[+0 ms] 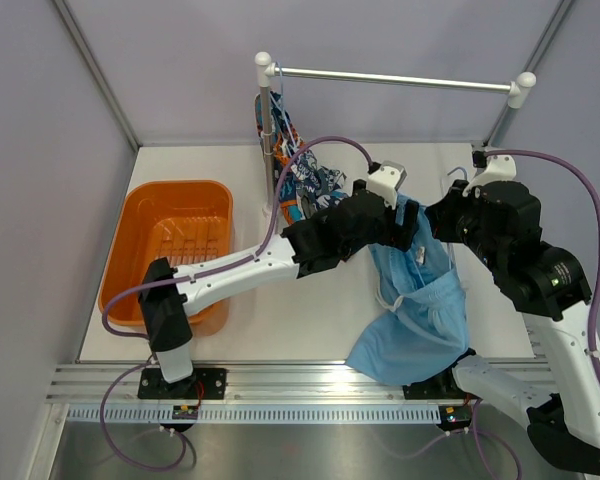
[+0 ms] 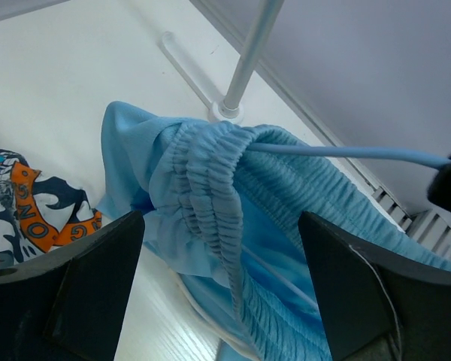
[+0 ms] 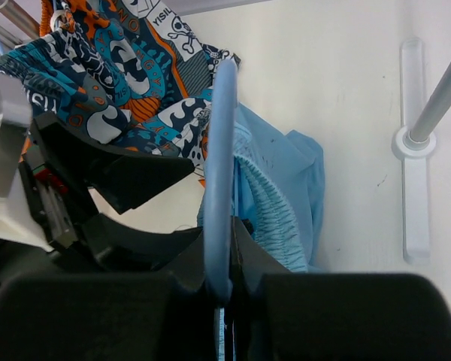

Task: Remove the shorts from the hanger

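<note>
Light blue shorts point(image 1: 415, 310) hang over mid-worktop point(image 1: 310, 320) from a pale blue hanger point(image 3: 220, 165), lower end draped toward the near edge. Right fingers point(image 3: 338, 316) are clamped on the hanger bar. Left fingers point(image 2: 83, 293) are spread wide, straddling the gathered waistband point(image 2: 210, 188) with no contact that I can see. Cloth reads light, limp and stretchy at the elastic. I'd pinch the bunched waistband itself, as a thin fold would likely slip. Printed shorts point(image 1: 305, 185) hang at the rack's left post.

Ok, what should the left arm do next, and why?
Probably close the left pincer on the waistband of the light blue shorts: its fingers stand open either side of it, and the right pincer grips the hanger.
</note>
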`<state>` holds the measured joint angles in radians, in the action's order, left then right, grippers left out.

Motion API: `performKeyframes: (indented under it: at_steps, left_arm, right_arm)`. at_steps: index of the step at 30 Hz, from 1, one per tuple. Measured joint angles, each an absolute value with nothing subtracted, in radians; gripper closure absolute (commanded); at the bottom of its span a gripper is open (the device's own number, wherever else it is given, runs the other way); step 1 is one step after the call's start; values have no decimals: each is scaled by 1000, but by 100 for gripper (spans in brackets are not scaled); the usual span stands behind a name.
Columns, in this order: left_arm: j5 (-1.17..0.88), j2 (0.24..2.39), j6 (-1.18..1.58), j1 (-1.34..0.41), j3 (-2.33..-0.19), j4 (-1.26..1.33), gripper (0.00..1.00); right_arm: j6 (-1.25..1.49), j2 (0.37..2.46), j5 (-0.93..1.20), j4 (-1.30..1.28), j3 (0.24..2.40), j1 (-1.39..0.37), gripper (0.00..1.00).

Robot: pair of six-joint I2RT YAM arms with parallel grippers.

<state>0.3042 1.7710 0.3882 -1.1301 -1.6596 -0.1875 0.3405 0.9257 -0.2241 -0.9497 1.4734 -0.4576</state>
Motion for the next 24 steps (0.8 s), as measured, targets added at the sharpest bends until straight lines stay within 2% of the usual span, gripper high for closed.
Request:
performKeyframes:
  at_steps: [4, 5, 7, 8, 11, 19, 24]
  left_arm:
    - [352, 1802, 388, -1130, -1687, -197, 33]
    - [365, 1805, 389, -1130, -1687, -200, 44]
    - [392, 1806, 387, -1130, -1687, -207, 58]
    - [403, 1806, 383, -1130, -1687, -208, 77]
    - [436, 1809, 372, -1129, -1699, -220, 100]
    - [478, 1815, 362, -1101, -1722, -233, 100]
    - [484, 1874, 363, -1044, -1845, -253, 100]
  right_arm:
    - [340, 928, -217, -953, 1481, -458, 100]
    - [340, 928, -217, -955, 1485, -458, 100]
    - [340, 927, -217, -957, 1488, -458, 100]
    - [340, 927, -217, -958, 1490, -458, 100]
    - [340, 926, -216, -966, 1493, -458, 100]
    - [337, 908, -188, -974, 1494, -458, 100]
    - [332, 884, -151, -984, 1527, -457, 100]
